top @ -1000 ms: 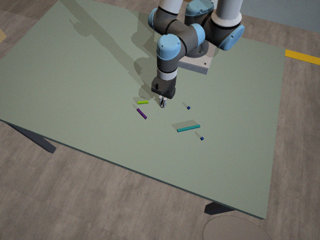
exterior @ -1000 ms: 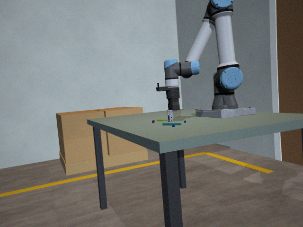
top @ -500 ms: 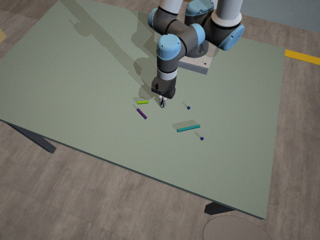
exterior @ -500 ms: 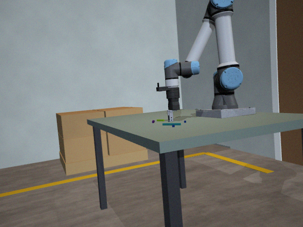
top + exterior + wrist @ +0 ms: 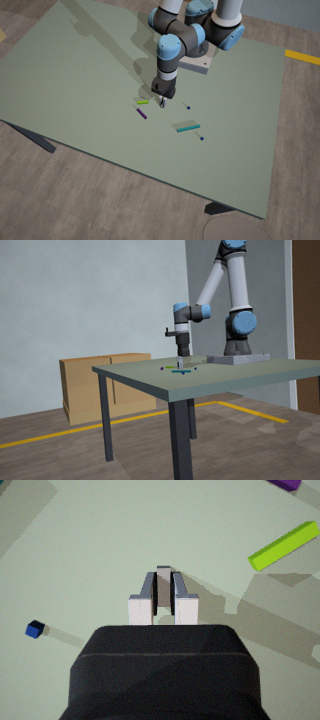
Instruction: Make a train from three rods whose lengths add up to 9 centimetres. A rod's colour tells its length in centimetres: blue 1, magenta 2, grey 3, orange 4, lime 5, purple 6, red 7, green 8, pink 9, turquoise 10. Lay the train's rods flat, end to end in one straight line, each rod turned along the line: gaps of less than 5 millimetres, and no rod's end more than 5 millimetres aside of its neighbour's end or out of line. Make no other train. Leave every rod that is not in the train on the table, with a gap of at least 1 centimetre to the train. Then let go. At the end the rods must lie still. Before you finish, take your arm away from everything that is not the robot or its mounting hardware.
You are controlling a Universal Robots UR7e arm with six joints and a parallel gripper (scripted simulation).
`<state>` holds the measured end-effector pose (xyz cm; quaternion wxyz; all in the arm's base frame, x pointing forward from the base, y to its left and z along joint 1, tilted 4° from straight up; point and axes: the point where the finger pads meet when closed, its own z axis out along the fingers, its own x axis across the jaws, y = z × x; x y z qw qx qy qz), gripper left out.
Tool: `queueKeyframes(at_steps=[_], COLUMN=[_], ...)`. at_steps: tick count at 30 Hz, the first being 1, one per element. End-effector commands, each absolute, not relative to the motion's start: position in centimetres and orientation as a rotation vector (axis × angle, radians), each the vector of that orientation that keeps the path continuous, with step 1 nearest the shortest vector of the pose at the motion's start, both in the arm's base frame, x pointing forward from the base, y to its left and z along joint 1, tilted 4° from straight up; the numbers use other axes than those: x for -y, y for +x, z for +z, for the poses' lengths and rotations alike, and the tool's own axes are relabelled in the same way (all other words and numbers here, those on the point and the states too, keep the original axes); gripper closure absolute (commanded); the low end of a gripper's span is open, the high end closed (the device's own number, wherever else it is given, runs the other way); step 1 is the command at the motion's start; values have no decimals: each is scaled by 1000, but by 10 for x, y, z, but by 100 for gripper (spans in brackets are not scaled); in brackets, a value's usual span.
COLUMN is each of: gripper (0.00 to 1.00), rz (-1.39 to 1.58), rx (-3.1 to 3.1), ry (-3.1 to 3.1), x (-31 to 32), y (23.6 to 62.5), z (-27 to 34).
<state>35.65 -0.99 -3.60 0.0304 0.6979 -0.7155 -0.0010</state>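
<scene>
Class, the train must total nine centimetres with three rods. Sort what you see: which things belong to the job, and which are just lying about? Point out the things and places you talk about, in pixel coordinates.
Belongs to the job:
- gripper (image 5: 162,105) (image 5: 180,368) (image 5: 163,585)
- grey rod (image 5: 163,584), between the fingers
- lime rod (image 5: 142,102) (image 5: 169,367) (image 5: 284,546)
- one blue rod, either: nearer blue rod (image 5: 188,107) (image 5: 195,368) (image 5: 35,629) or farther blue rod (image 5: 202,138) (image 5: 183,373) from the gripper

Just lying about:
- purple rod (image 5: 141,113) (image 5: 161,368) (image 5: 287,484)
- turquoise rod (image 5: 188,128) (image 5: 181,371) (image 5: 1,481)
- the spare blue

The worktop (image 5: 103,134) (image 5: 144,374) (image 5: 100,530) looks matt and smooth; the boxes (image 5: 87,374) look like matt cardboard; the floor (image 5: 85,196) (image 5: 77,451) resembles wood.
</scene>
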Motion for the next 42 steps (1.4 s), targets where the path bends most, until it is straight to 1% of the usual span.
queueKeyframes(at_steps=[1, 17, 29, 42], gripper=[76, 76, 76, 76], rz=[0, 5, 5, 4], rx=[2207, 2206, 2206, 2207], ry=[2150, 2153, 2153, 2152], x=[11, 9, 7, 7], y=[357, 360, 362, 363], z=[-35, 5, 58, 66])
